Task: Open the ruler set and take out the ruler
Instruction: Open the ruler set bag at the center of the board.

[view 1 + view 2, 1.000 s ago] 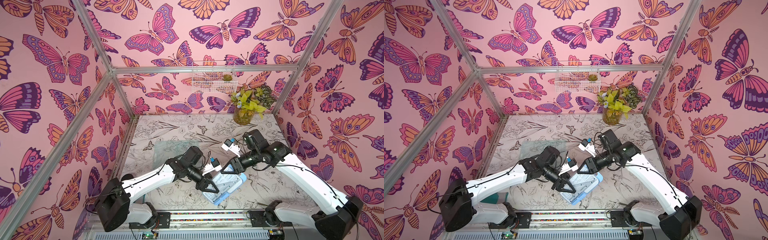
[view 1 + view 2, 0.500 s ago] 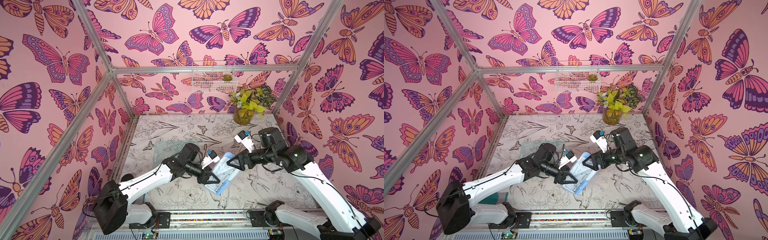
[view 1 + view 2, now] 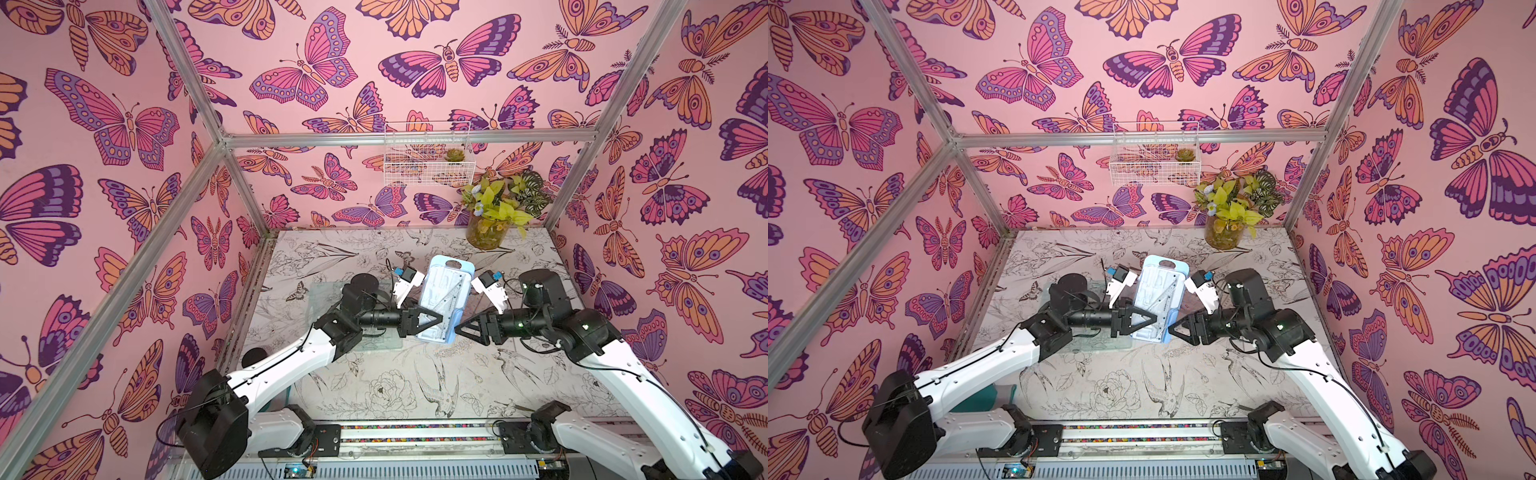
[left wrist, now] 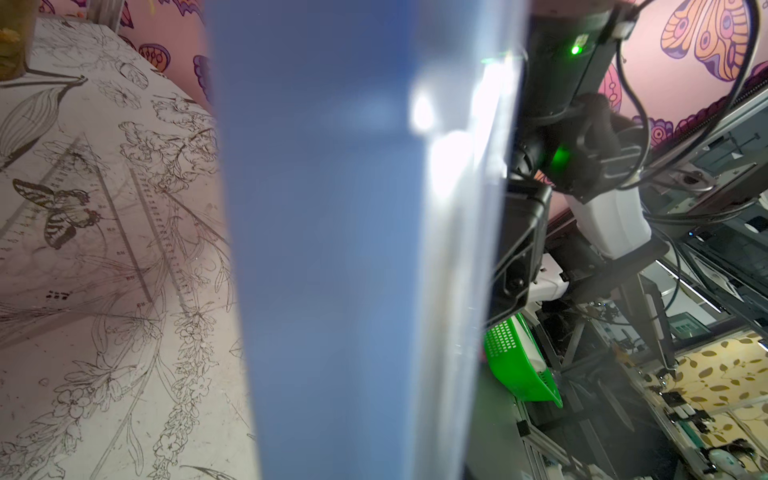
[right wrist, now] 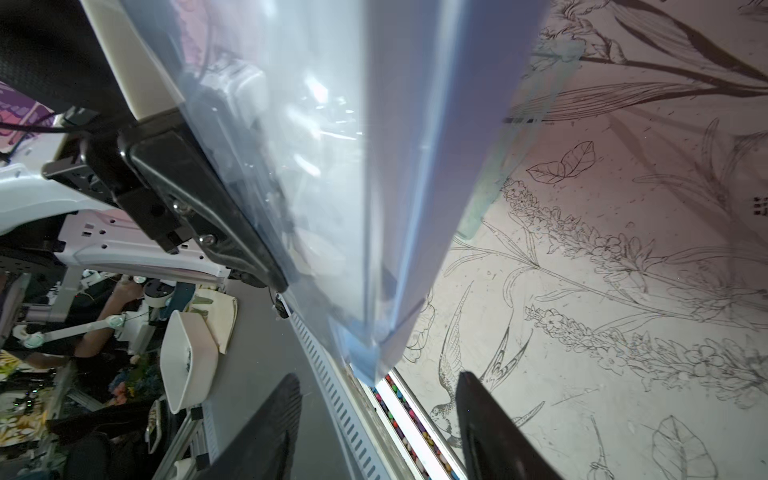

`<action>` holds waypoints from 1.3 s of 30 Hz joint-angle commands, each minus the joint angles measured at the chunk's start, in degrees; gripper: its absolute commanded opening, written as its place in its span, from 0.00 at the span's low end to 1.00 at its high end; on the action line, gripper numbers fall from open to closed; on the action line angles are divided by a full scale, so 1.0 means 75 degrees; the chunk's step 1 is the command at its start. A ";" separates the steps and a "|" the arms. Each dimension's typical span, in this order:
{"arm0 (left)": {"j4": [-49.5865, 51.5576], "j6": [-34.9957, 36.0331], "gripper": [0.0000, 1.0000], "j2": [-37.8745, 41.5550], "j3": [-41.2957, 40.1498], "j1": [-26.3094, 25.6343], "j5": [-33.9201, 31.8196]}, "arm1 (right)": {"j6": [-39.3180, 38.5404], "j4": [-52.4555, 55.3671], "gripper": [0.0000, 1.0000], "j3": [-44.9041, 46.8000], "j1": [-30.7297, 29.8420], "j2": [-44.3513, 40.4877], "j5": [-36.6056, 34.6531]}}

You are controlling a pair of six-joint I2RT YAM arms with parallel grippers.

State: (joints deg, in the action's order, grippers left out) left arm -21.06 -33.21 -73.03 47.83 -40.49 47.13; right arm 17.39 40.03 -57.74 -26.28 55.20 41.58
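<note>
Currently the left pincer [image 3: 439,320] alone clamps the lower edge of the blue-backed ruler set [image 3: 445,291], holding it aloft above the desk [image 3: 374,386], while the right pincer [image 3: 458,330] waits with jaws apart at its lower corner, so a badly aimed pinch there could twist the pack loose and drop it.

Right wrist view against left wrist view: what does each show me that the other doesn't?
Right wrist only: the set from its clear front, the left gripper clamped on that face, and the right gripper open, fingers apart, with the set's corner just ahead of the gap.
Left wrist only: the set's blue back, the right arm with green lights, and scale-marked clear plastic lying on the table.
Both: the set, blurred and close, filling the middle, with the table beside it.
</note>
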 commanded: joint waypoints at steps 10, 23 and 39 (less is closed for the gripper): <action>-0.1312 -0.0801 0.25 -0.0356 -0.0043 0.0238 0.0309 | 0.0444 -0.1623 0.45 0.0366 0.0112 0.0246 0.0845; -0.2152 -0.1511 0.25 -0.0270 -0.0170 0.0559 0.0852 | 0.1860 -0.3738 0.54 0.1243 0.1026 -0.0364 0.1487; -0.3748 -0.2843 0.26 -0.1035 0.0103 0.0769 0.1620 | 0.3280 -0.6217 0.30 0.1720 0.1022 -0.0082 0.2078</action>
State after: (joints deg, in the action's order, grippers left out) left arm -44.95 -53.39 -80.75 47.24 -35.20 57.91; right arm 39.94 -1.98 -45.34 -18.72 54.57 55.11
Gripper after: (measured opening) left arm 0.264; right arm 0.312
